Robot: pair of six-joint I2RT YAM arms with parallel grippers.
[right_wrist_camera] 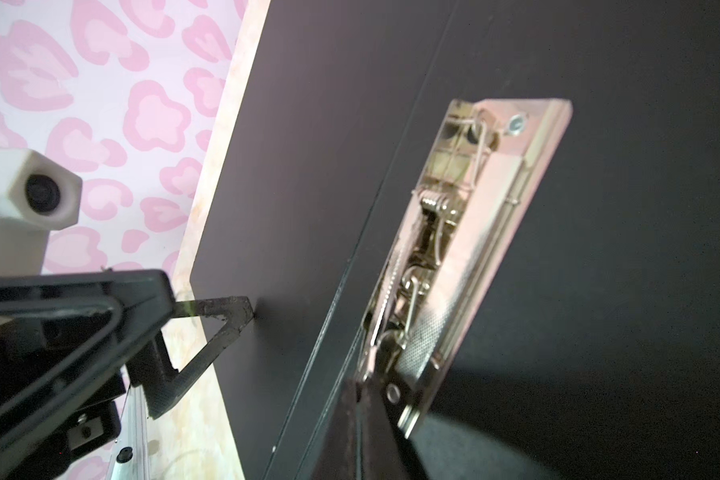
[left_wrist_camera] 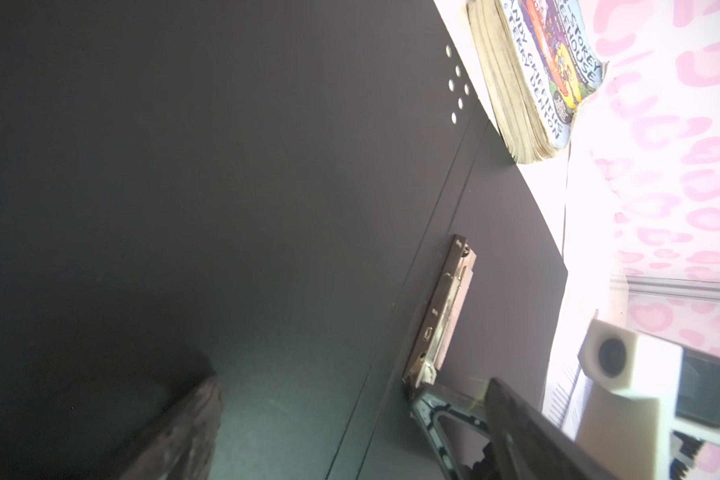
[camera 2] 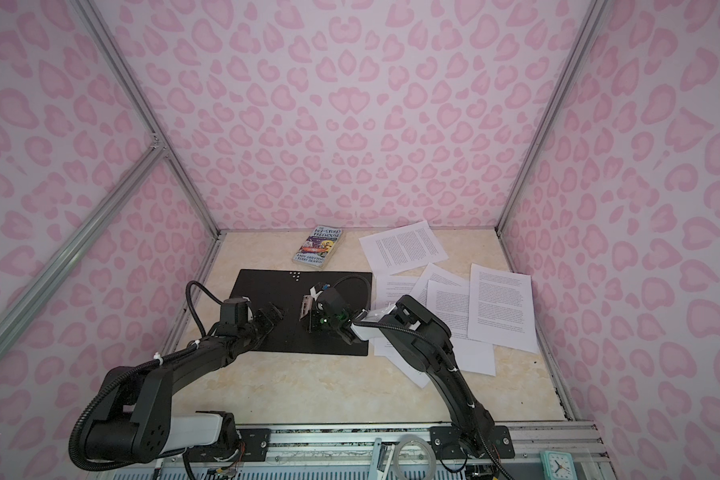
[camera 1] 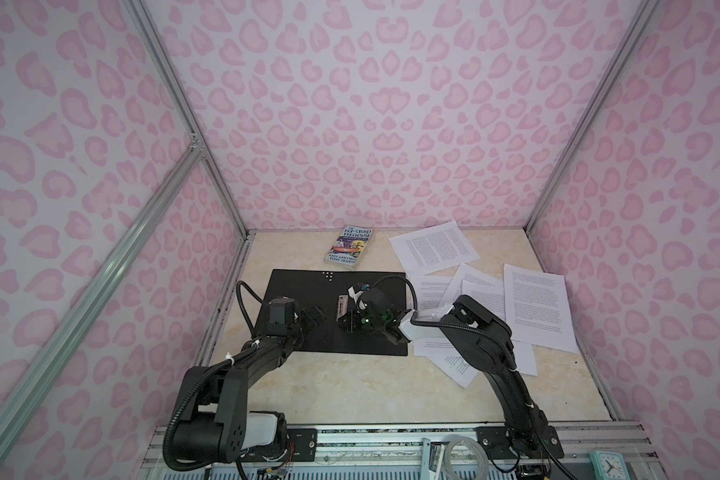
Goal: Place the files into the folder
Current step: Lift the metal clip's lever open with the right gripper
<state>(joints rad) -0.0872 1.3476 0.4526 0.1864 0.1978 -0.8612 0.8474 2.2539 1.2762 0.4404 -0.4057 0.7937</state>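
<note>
The folder (camera 1: 304,291) lies open on the table with its black inside up, seen in both top views (camera 2: 267,286). Its metal spine clip (right_wrist_camera: 466,232) runs along the middle fold. My right gripper (right_wrist_camera: 364,384) is shut, its tips pressed against the near end of the clip (camera 1: 343,306). My left gripper (left_wrist_camera: 356,432) hangs open just over the folder's left half (camera 1: 314,313), with nothing between its fingers. The files (camera 1: 535,307) are several printed white sheets scattered to the right of the folder (camera 2: 404,247); some overlap and my right arm hides part of them.
A colourful paperback book (camera 1: 350,249) lies behind the folder near the back wall. Pink patterned walls close in on three sides. On the front rail sit a roll of tape (camera 1: 466,457) and a small clock (camera 1: 607,465).
</note>
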